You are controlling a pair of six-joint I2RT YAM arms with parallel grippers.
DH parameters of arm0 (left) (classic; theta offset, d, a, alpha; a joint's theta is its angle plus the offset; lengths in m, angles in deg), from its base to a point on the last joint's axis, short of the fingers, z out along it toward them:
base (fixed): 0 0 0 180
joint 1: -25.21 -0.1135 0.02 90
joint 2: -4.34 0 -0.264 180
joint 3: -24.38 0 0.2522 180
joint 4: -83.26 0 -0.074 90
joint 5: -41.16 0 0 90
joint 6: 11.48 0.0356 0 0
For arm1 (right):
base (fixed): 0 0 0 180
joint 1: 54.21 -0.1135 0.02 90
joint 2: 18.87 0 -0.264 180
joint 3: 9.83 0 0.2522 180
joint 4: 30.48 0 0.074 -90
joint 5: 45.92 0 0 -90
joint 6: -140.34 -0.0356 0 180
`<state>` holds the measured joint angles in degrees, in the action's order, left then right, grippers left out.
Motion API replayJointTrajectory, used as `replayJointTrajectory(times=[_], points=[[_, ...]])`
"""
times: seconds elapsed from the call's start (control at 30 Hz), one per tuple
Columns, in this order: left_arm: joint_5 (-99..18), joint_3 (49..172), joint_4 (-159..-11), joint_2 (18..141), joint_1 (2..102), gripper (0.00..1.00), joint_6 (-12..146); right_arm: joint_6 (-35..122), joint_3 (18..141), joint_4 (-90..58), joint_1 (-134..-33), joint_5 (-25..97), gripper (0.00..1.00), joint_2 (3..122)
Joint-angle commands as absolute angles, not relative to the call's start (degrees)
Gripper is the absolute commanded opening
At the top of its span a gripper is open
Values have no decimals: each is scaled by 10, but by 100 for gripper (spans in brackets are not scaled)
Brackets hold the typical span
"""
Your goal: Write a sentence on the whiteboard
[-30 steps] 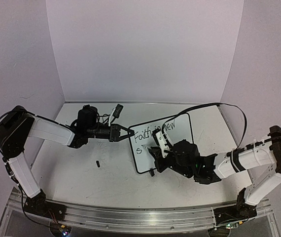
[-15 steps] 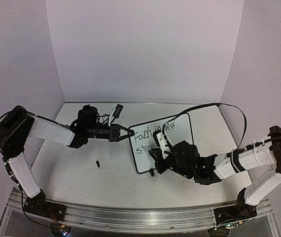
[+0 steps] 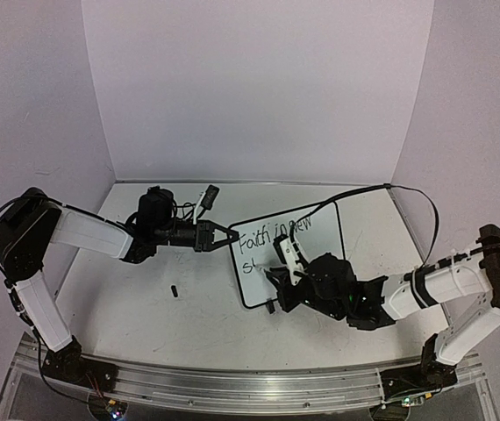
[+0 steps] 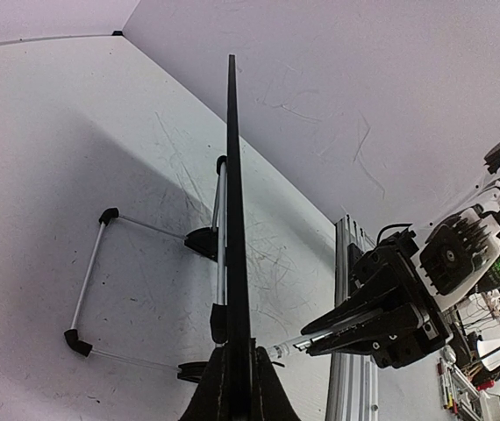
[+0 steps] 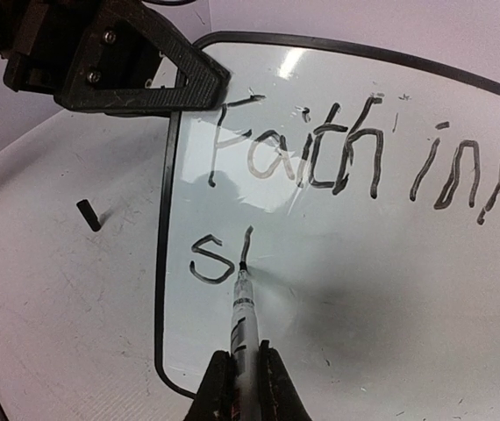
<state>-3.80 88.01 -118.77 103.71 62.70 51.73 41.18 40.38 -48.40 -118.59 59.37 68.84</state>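
The whiteboard (image 3: 320, 230) stands tilted on the table, black-framed; it also shows in the right wrist view (image 5: 390, 289) and edge-on in the left wrist view (image 4: 232, 175). The sentence (image 5: 320, 158) reads "Faith in n..." on the top line, with "s" and one fresh stroke (image 5: 219, 259) below. My left gripper (image 3: 229, 237) is shut on the whiteboard's left edge, holding it upright. My right gripper (image 3: 283, 270) is shut on a white marker (image 5: 243, 316), its black tip touching the board at the foot of the stroke.
A small black marker cap (image 3: 175, 290) lies on the white table left of the board; it also shows in the right wrist view (image 5: 89, 216). The board's wire stand and black feet (image 4: 83, 298) rest behind it. White walls enclose the table.
My right gripper has moved the marker a little, adding a short vertical stroke after the "s" on the second line. The left arm and board have not moved.
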Motion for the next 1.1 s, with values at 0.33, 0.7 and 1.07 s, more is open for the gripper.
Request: replayJointTrajectory(times=[0.33,0.7,1.07], points=[[14,897,-1176,1032,649,0,516,391,384,-456,-1189,621,0,667],[15,898,-1176,1033,649,0,516,429,396,-524,-1188,579,0,643],[17,898,-1176,1030,649,0,516,431,425,-514,-1188,587,0,678]])
